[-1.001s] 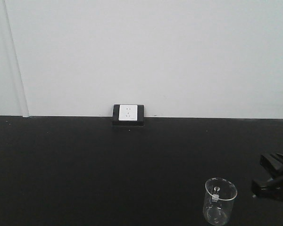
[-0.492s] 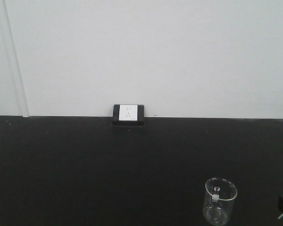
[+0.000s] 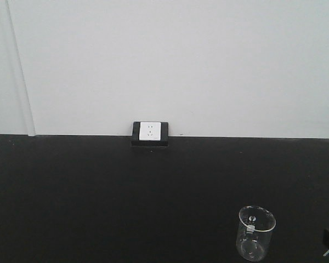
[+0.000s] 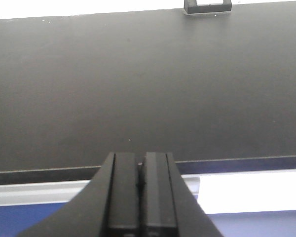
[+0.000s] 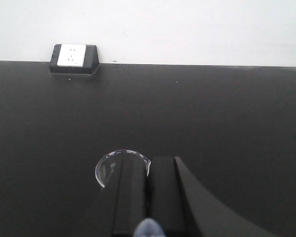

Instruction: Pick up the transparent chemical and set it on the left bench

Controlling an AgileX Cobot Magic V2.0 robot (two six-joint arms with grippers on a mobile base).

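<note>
Right claw (image 5: 148, 165) first: both fingers are pressed flat together with nothing between them, pointing out across the black bench (image 5: 227, 123). Just past the tips and a shade to the left, the rim of the transparent chemical (image 5: 107, 167) curves out from behind the left finger. It's close, but the wrist view doesn't show whether glass and finger touch. The front view settles it. The beaker stands upright on the bench at the lower right, mouth up, with a small white mark near the rim. Only a dark sliver of the right claw shows at the frame's right edge, clear of the glass. So the long axis is vertical, and any grasp calls for the jaws to part and come in from the side, around the wall. Left claw (image 4: 140, 163) is likewise clamped on nothing and hovers over the near edge of the bench. No beaker shows in its view, so the right arm is plainly the nearer one. Far back, a wall socket (image 3: 150, 133) sits where the bench meets the white wall (image 3: 181, 66).
</note>
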